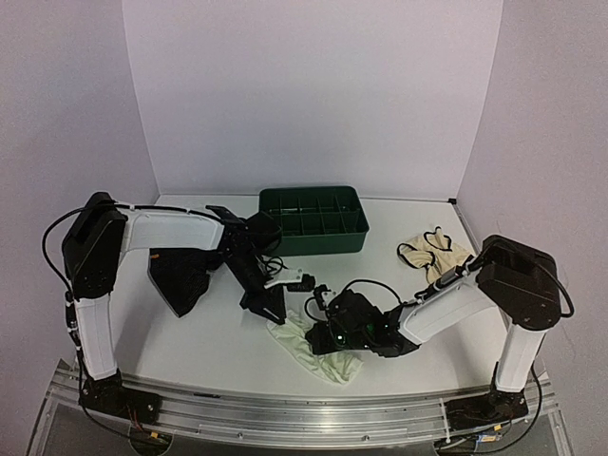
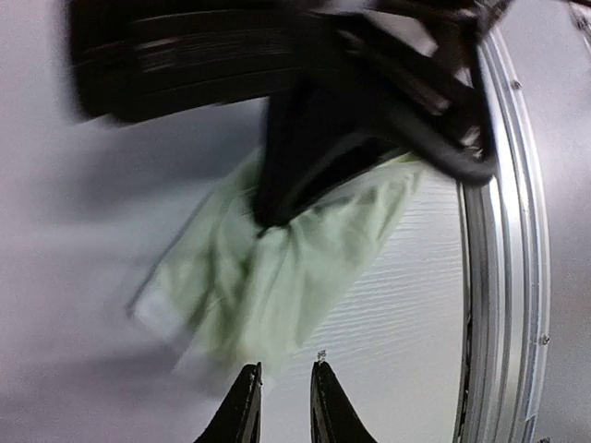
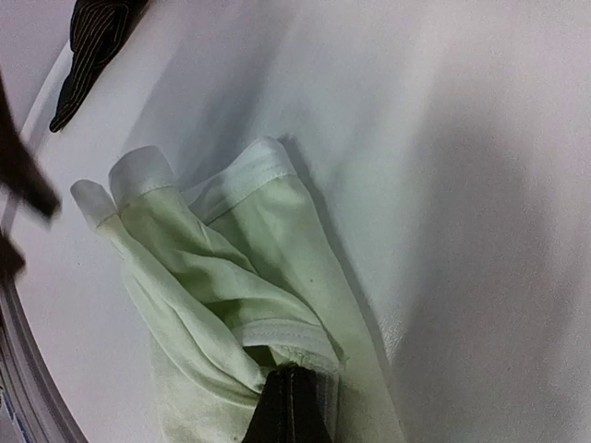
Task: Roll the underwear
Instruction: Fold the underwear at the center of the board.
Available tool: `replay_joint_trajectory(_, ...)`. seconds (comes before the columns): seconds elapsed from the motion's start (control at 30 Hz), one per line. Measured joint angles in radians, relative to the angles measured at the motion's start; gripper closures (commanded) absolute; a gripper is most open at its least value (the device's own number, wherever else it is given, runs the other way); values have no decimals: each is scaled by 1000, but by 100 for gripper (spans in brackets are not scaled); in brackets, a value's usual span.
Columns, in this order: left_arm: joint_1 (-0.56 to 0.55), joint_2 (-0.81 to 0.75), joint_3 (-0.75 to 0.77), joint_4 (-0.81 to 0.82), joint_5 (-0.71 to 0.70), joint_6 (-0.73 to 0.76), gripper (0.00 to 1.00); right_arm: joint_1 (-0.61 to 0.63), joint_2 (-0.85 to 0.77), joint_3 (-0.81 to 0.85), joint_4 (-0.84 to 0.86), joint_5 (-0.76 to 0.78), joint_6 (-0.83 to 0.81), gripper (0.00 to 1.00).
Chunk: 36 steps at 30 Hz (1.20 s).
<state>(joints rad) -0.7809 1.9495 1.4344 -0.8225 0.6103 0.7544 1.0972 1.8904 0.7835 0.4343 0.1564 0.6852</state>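
right gripper [image 3: 288, 392], arm stretched low: clamped on pale mint underwear [image 3: 231, 277], pinch visible in wrist view only; left gripper [image 2: 282, 378] narrowly parted, empty.

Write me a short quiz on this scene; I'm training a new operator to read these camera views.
1. True or false: the cream garment lies outside the green tray.
2. Which garment do the right jaws pinch? A the black one, B the mint-white garment, C the cream one.
3. Fill in: the black garment lies nearest the ___ arm.
Key: 1 true; 2 B; 3 left arm.
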Motion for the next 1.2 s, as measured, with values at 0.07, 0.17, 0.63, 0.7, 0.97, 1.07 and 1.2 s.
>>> replay_joint_trajectory(0.07,-57,6,-11,-9,-4,53,82,-5,0,7,-10,-10,-5,100)
replay_joint_trajectory(0.17,-105,59,15,-13,-5,85,82,-15,0,13,-20,-30,-13,100)
replay_joint_trajectory(0.63,-46,120,2,125,-9,74,82,-54,0,16,-29,-132,-71,100)
replay_joint_trajectory(0.7,-44,120,-2,145,-13,70,83,-62,0,20,-36,-151,-77,100)
replay_joint_trajectory(0.97,-29,143,-8,213,-2,58,87,-90,-11,41,-101,-209,-106,97)
replay_joint_trajectory(1.07,-29,142,-32,253,12,54,89,-94,-38,46,-172,-213,-132,95)
replay_joint_trajectory(1.2,-18,142,-87,278,12,5,91,-95,-103,45,-287,-200,-165,94)
